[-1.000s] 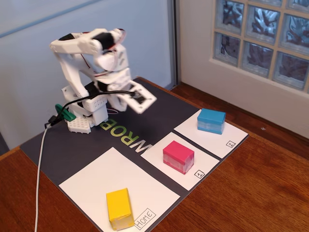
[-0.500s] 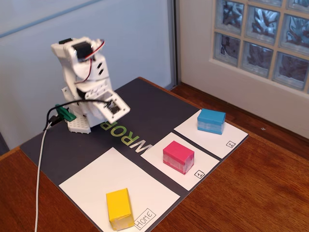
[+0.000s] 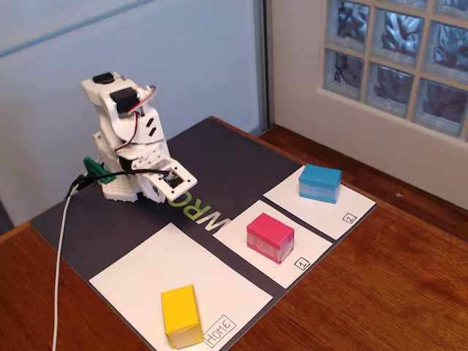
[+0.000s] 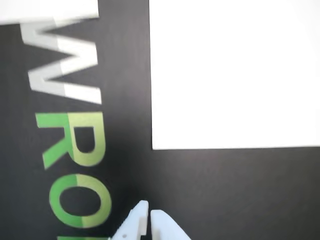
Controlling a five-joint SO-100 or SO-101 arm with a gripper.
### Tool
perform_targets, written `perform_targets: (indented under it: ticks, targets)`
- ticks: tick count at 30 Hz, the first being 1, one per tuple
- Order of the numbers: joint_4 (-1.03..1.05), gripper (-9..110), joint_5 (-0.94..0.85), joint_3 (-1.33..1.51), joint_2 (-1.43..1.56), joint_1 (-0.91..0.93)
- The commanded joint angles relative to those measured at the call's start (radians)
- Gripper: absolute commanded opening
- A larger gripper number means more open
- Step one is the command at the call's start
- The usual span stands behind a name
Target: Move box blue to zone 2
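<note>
- The box blue (image 3: 320, 183) already sits on zone 2 (image 3: 351, 208), the white sheet with a small boxed "2" at its near right corner in the fixed view. It rests toward the sheet's far end, inside its edges as far as I can tell.
- The arm is folded close over its base at the far left of the dark mat (image 3: 234, 157) in the fixed view. The gripper (image 3: 164, 191) hangs low over the green lettering and holds nothing.
- In the wrist view the jaws look pressed together, or nearly so. Only a thin dark line shows between the two white tips (image 4: 146, 216), with bare mat beneath them.
- The relation that matters: in the fixed view the box lies well apart from the jaws, off to the right across the mat. The pink block (image 3: 270, 237) on the sheet marked "1" is nearer to them.
- The box's long axis runs nearer to the sheet's long way, its broad pale-banded side facing the camera.
- The yellow block (image 3: 181, 316) stands on the "Home" sheet (image 3: 146, 270), near its front edge.
- My judgement is that the task looks done, with the box in its zone and the arm tucked away from it.
- The white patch filling the upper right of the wrist view is a paper sheet; I cannot tell which one.
</note>
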Motion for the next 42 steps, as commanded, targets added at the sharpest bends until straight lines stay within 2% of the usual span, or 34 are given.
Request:
perform_targets:
  ticks: [1, 10, 21, 42]
  targets:
    - [-0.006, 0, 0.026, 0.031, 0.034, -0.025]
    - [-0.025, 0, 0.089, 0.144, 0.176, -0.129]
    - [-0.015, 0, 0.104, 0.247, 0.345, -0.169]
    - [-0.012, 0, 0.103, 0.247, 0.348, -0.172]
